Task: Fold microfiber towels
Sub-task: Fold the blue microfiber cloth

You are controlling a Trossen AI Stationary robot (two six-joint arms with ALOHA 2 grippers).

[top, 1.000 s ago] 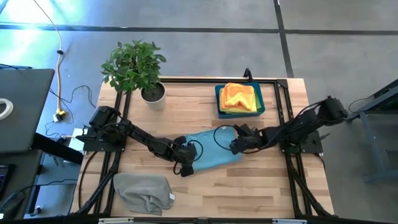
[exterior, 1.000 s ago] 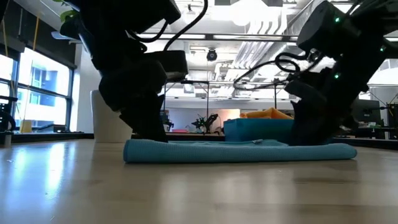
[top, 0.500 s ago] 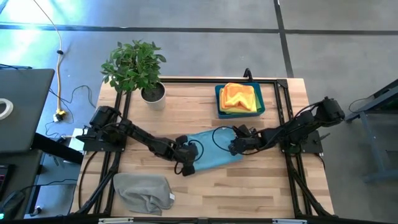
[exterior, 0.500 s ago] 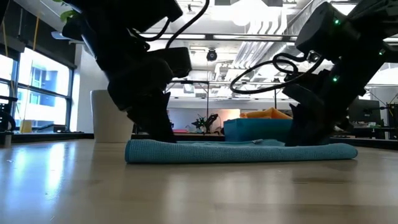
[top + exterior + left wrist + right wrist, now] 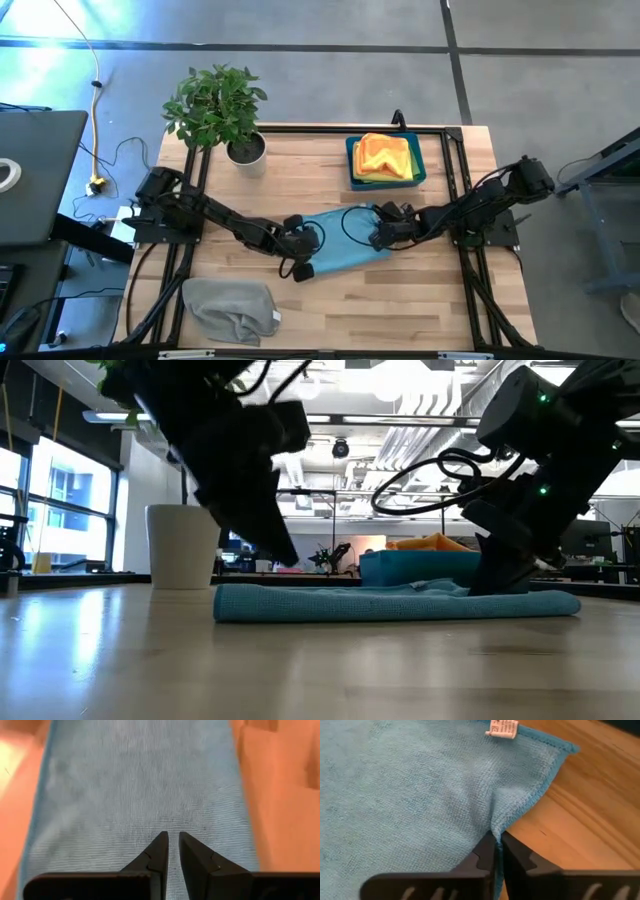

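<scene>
Two dark robot arms work a light blue microfiber towel [image 5: 340, 245] already folded over at the middle of the pale wooden table [image 5: 420, 300], the folding of this cloth apparently under way. The right gripper [image 5: 497, 851] has its fingers pinched together on the towel's edge near the corner with the small white label [image 5: 503, 727], the hem puckering up between them. The left gripper [image 5: 171, 851] hovers low over the opposite side of the same towel, fingers nearly together with only a thin gap, and nothing seems to be caught between them. By my count, three or so cloths look finished: a stack of orange and yellow towels [image 5: 385, 156] sits in the single rigid blue plastic bin [image 5: 352, 175] at the table's far edge, though how many layers it holds cannot be told from above. One grey towel [image 5: 232, 308] lies crumpled at the near left corner, unfolded and waiting. That leaves the blue one in hand and the grey one to go, as far as can be seen. One potted green plant in a white pot [image 5: 243, 148] stands at the far left of the table.
</scene>
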